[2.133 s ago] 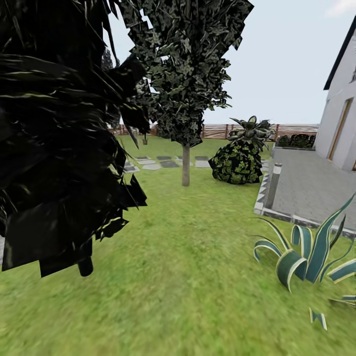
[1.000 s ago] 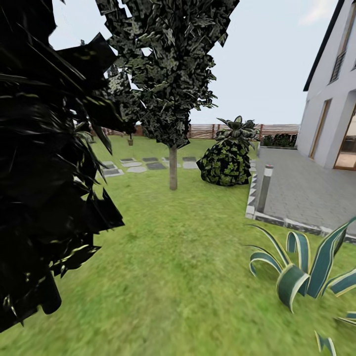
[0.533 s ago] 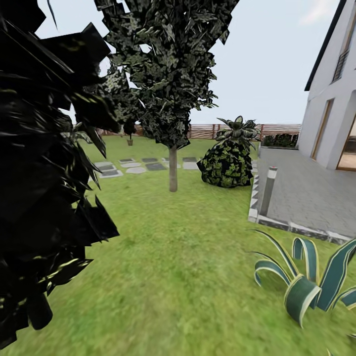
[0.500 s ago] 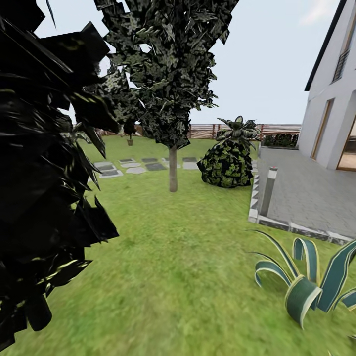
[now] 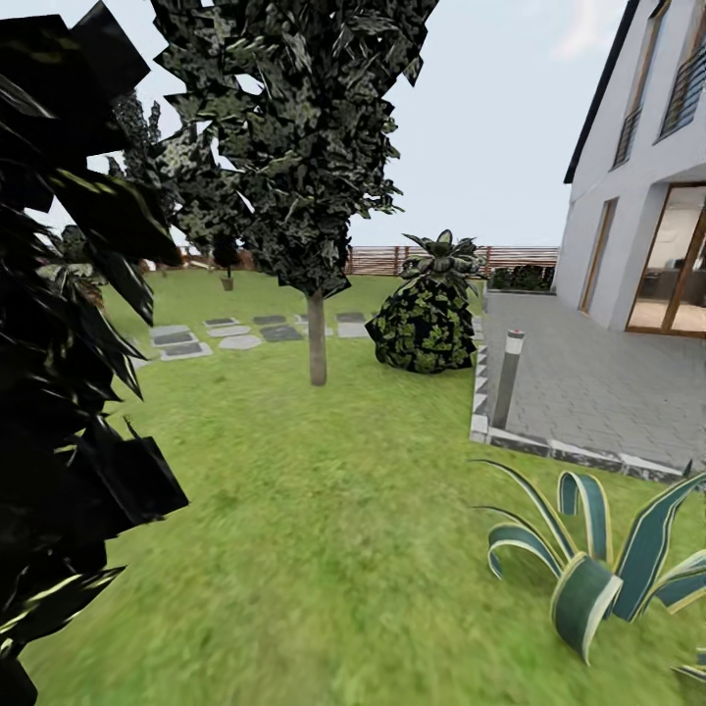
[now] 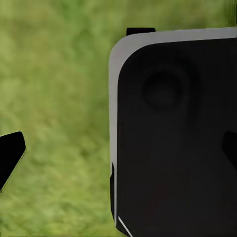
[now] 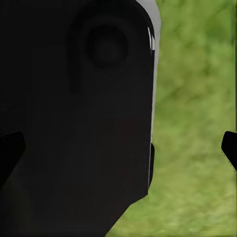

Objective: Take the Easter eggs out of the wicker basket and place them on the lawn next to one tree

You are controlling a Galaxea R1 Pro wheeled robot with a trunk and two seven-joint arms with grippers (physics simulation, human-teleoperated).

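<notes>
Fenced garden, mottled green lawn (image 5: 324,510) underfoot, white house (image 5: 647,196) and grey paved patio (image 5: 598,382) on my right, brown slatted fence (image 5: 392,260) at the back.

Left tool (image 6: 10,155): wrist cam gives me two dark fingertips, one at each frame edge, plus a big black grey-rimmed robot panel (image 6: 173,133), grass behind. Right tool (image 7: 118,150): dark tips at both frame edges, nothing between them but panel and grass, so I read it as spread and empty. Left I read the same.

Outward, head cam: dark spiky foliage (image 5: 69,392) crowds my left side, a striped agave-like plant (image 5: 588,559) sits low right. Straight ahead, well apart from me, stands the grey-brown straight-trunked tree (image 5: 316,338), with a round leafy bush (image 5: 424,324) beside it and stepping stones (image 5: 226,333) behind.

Key relation: I've got no basket or eggs on any cam, so neither arm is nearer. My guess is the base has to turn and search first. Wrist cams add only the ground below.
</notes>
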